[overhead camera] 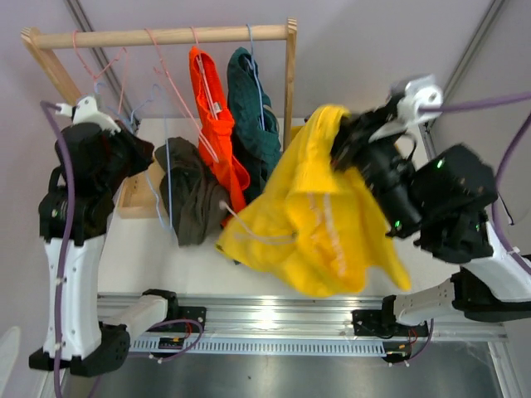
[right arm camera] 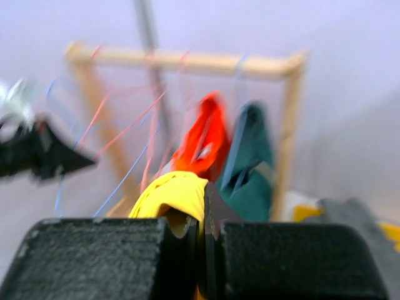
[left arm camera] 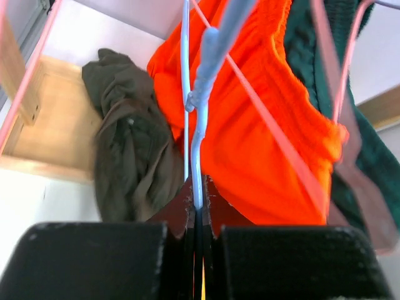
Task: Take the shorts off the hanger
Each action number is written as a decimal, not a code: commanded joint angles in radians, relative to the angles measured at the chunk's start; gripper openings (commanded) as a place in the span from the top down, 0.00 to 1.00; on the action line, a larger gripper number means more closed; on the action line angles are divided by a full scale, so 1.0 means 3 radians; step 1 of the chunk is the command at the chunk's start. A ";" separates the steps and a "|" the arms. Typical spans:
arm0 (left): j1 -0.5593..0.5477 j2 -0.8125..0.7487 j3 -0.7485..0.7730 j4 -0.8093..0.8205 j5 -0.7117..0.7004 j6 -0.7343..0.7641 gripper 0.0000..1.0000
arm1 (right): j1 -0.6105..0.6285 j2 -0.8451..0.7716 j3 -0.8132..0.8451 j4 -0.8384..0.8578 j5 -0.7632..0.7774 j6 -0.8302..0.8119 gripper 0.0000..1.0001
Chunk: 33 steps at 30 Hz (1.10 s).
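Note:
My right gripper (overhead camera: 344, 137) is shut on the yellow shorts (overhead camera: 319, 215) and holds them up, off any hanger, right of the rack; the fabric shows between its jaws in the right wrist view (right arm camera: 172, 194). The bright orange shorts (overhead camera: 211, 112) and the dark teal shorts (overhead camera: 251, 112) hang from the wooden rod (overhead camera: 166, 36). The dark olive shorts (overhead camera: 191, 191) lie crumpled on the table. My left gripper (left arm camera: 199, 200) is shut on a light blue hanger wire (left arm camera: 203, 94), beside the orange shorts (left arm camera: 262, 125) and the olive pair (left arm camera: 131, 144). The grey pair is not clearly in view.
Several bare pink and blue hangers (overhead camera: 124, 75) hang at the left of the rod. The rack's right post (overhead camera: 290, 83) stands next to the yellow shorts. Its wooden foot (overhead camera: 137, 199) lies by my left arm. A metal rail (overhead camera: 274, 315) runs along the table's near edge.

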 commanded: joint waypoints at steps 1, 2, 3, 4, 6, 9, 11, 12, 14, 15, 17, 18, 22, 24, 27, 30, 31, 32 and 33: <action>-0.0009 0.0249 0.0200 0.0492 0.0011 0.0233 1.00 | -0.0627 0.0293 0.0678 -0.0384 -0.0281 -0.0222 1.00; -0.0009 0.0300 0.0251 0.0513 0.0002 0.0254 1.00 | -0.0749 0.0395 0.0866 -0.0451 -0.0433 -0.0263 1.00; -0.0009 0.0342 0.0282 0.0524 -0.0019 0.0280 1.00 | -0.0887 0.0436 0.0944 -0.0471 -0.0511 -0.0288 1.00; -0.0004 0.0438 0.0353 0.0524 -0.0054 0.0330 1.00 | -0.1167 0.0482 0.1006 -0.0487 -0.0577 -0.0314 1.00; 0.0006 0.0515 0.0451 0.0549 -0.0055 0.0351 1.00 | -0.1511 0.0590 0.1164 -0.0553 -0.0899 -0.0248 1.00; 0.0027 0.0597 0.0446 0.0646 0.0037 0.0357 1.00 | -0.2318 0.0707 0.1282 -0.0589 -0.1475 0.0103 1.00; 0.0032 0.0628 0.0431 0.0692 0.0078 0.0367 1.00 | -0.2840 0.0779 0.1334 -0.0472 -0.1712 0.0238 1.00; 0.0032 0.0633 0.0420 0.0728 0.0078 0.0377 1.00 | -0.2989 0.0876 0.1359 -0.0426 -0.1870 0.0329 1.00; 0.0037 0.0649 0.0425 0.0754 0.0073 0.0408 1.00 | -0.3417 0.1014 0.1517 -0.0324 -0.1973 0.0427 1.00; 0.0042 0.0664 0.0435 0.0769 0.0073 0.0423 1.00 | -0.3577 0.1161 0.1573 -0.0283 -0.2070 0.0518 1.00; 0.0047 0.0679 0.0420 0.0779 0.0093 0.0454 1.00 | -0.3985 0.1290 0.1671 -0.0074 -0.2362 0.0840 1.00; 0.0052 0.0684 0.0420 0.0785 0.0093 0.0474 1.00 | -0.4094 0.1432 0.1707 0.0003 -0.2449 0.0953 1.00; 0.0052 0.0664 0.0323 0.0846 0.0119 0.0551 1.00 | -0.4391 0.1826 0.1819 0.0351 -0.2633 0.1240 1.00; 0.0057 0.0674 0.0328 0.0836 0.0094 0.0617 1.00 | -0.4452 0.1980 0.1779 0.0438 -0.2649 0.1271 1.00; 0.0093 0.0705 0.0369 0.0856 0.0063 0.0699 1.00 | -0.4478 0.2114 0.1208 0.0637 -0.2720 0.1363 1.00; 0.0144 0.0797 0.0527 0.0851 0.0047 0.0730 1.00 | -0.4483 0.2114 0.0232 0.1224 -0.2828 0.1516 1.00; 0.0155 0.0878 0.0573 0.0821 0.0042 0.0730 1.00 | -0.4488 0.2144 0.0042 0.1434 -0.2863 0.1577 1.00; 0.0180 0.0940 0.0680 0.0765 0.0037 0.0725 1.00 | -0.4498 0.2251 -0.0117 0.1506 -0.2904 0.1714 1.00; 0.0195 0.0991 0.0803 0.0729 0.0017 0.0704 1.00 | -0.4504 0.2328 -0.0351 0.1578 -0.3072 0.1797 1.00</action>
